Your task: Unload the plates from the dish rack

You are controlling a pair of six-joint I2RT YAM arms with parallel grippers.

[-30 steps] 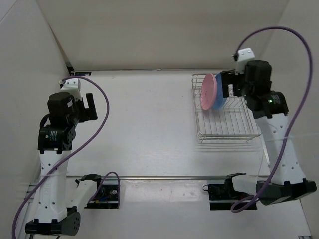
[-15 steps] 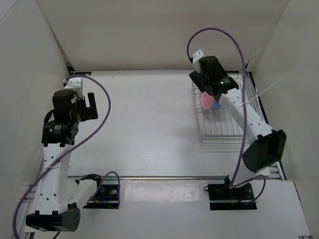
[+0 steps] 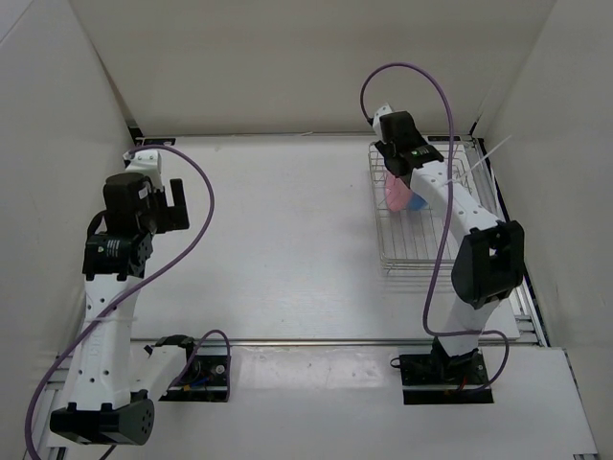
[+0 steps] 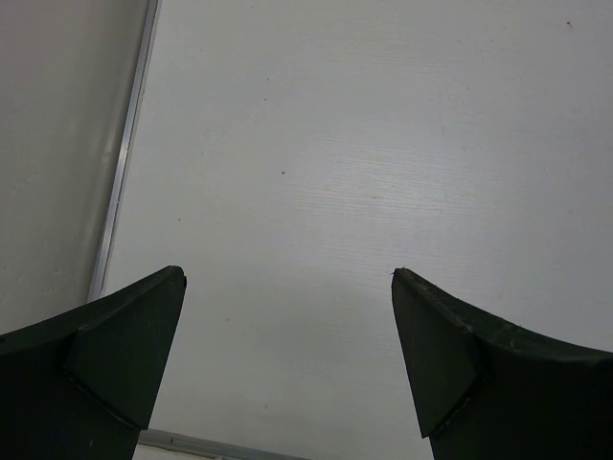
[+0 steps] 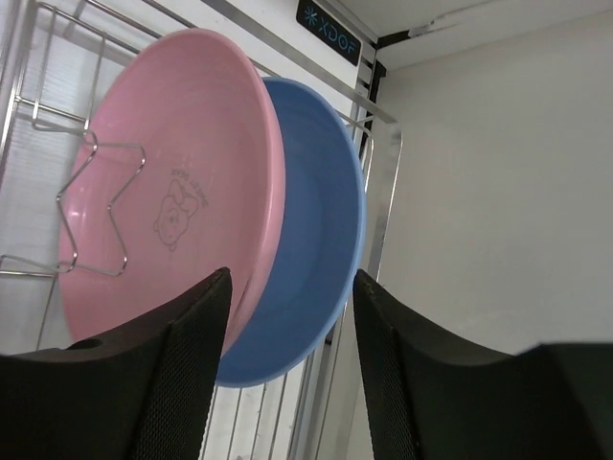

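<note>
R hand [image 5: 292, 287] half open, fingers either side of pink plate [image 5: 172, 144] + blue plate [image 5: 321, 240] rims; contact unclear. Both plates on edge in dish rack [image 3: 431, 251], far-right corner of surface [image 3: 287, 240]. L hand [image 4: 287, 278] open, empty. Bear print [image 5: 177, 206] on pink shows in wrist view only.

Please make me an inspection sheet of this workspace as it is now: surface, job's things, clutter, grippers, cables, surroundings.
Surface: white table, bare in its middle.
Job's things: dish rack at the far right; pink plate and blue plate stand on edge in it, close together, pink bearing a faint drawing.
Clutter: nothing seen.
Grippers: left gripper open over bare table; right gripper half open, near the plates' upper edges, not closed on either.
Cables: left purple cable and right purple cable loop free of the rack.
Surroundings: plain white walls on three sides.
</note>
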